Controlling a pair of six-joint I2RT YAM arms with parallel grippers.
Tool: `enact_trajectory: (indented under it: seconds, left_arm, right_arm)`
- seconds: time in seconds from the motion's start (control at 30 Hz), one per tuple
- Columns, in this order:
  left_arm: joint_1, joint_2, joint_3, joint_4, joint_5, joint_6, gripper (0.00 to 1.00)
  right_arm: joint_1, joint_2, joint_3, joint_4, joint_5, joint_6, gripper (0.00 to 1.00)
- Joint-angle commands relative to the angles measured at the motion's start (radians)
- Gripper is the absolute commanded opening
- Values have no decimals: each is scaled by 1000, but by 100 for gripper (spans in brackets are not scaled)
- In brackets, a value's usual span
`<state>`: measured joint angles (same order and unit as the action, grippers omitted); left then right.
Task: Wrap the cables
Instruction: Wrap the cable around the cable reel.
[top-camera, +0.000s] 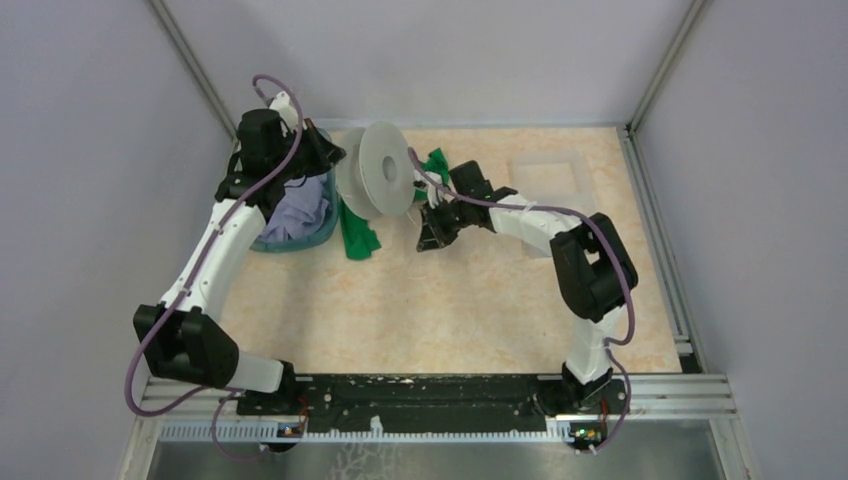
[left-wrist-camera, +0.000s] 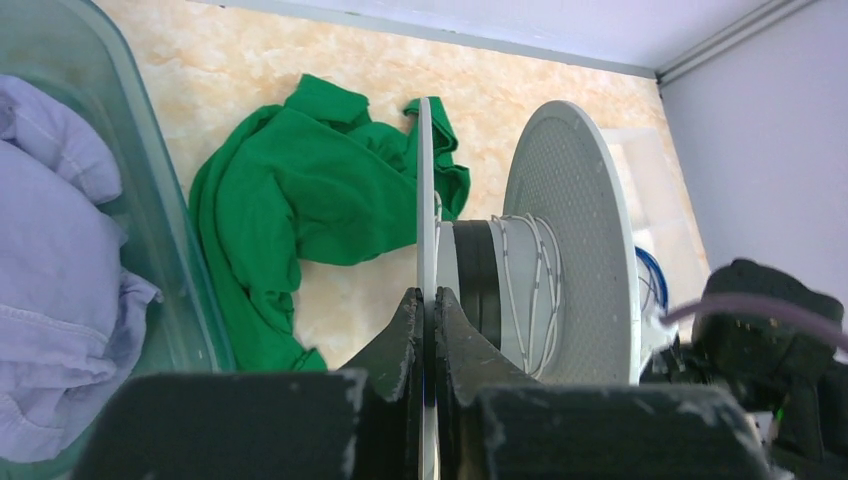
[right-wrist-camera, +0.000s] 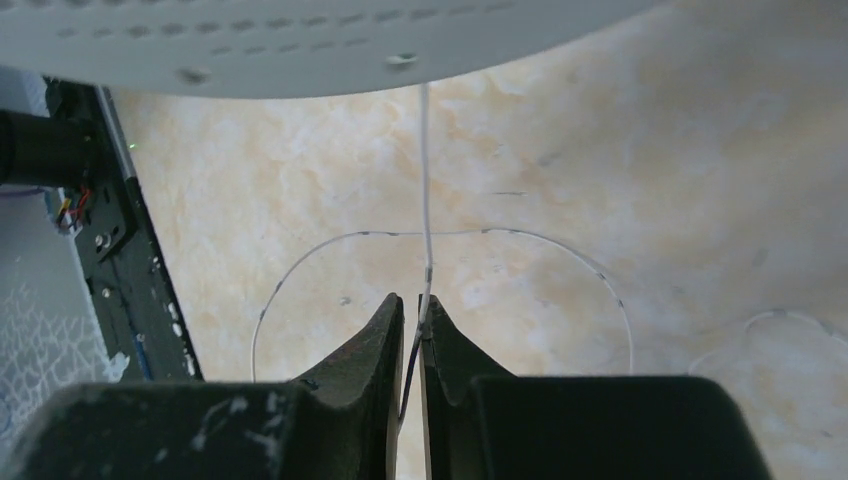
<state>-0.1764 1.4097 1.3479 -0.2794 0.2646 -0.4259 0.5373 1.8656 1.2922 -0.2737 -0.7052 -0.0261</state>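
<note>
Pale grey walls (top-camera: 90, 150) enclose a marbled beige tabletop (top-camera: 450, 300), and both arms are reached toward its far half. A round pale-grey spool (top-camera: 385, 165) is held up in the air there, left of centre.

From the left wrist view, the left pincer (left-wrist-camera: 427, 300) is seen clamped on the thin edge of the spool's near flange, with its jaws drawn tight against both faces. Turns of the whitish cable (right-wrist-camera: 426, 180) are wound round the spool's core beside a black band.

In the right wrist view, that same cable is seen running down from under the spool's flange into the right pincer (right-wrist-camera: 415, 305). The jaws are set very narrow and the strand is pinched between them. Beyond the fingertips, more of the whitish cable is laid in a wide slack loop on the tabletop.

A small arc of the blue cable (left-wrist-camera: 651, 275) shows past the far flange in the left wrist view, and the rest of it is hidden.

A crumpled green cloth (left-wrist-camera: 300, 190) is spread on the tabletop behind and beside the spool. To the left, a translucent teal bin (left-wrist-camera: 165, 230) is filled with a lavender cloth (left-wrist-camera: 50, 280). A clear square tray (top-camera: 547, 180) is set at the far right, well apart from the spool.
</note>
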Motion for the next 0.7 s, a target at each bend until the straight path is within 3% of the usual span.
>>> enact_trajectory:
  seconds: [0.0, 0.27, 0.67]
  left_arm:
    - [-1, -5, 36, 53, -99, 5, 0]
    - [-40, 4, -58, 122, -206, 31, 0]
    - [-197, 10, -136, 192, -358, 199, 0]
  right_arm:
    - [94, -59, 85, -62, -16, -63, 10]
    - [183, -37, 243, -123, -111, -20, 11]
    - [138, -28, 480, -227, -59, 34, 12]
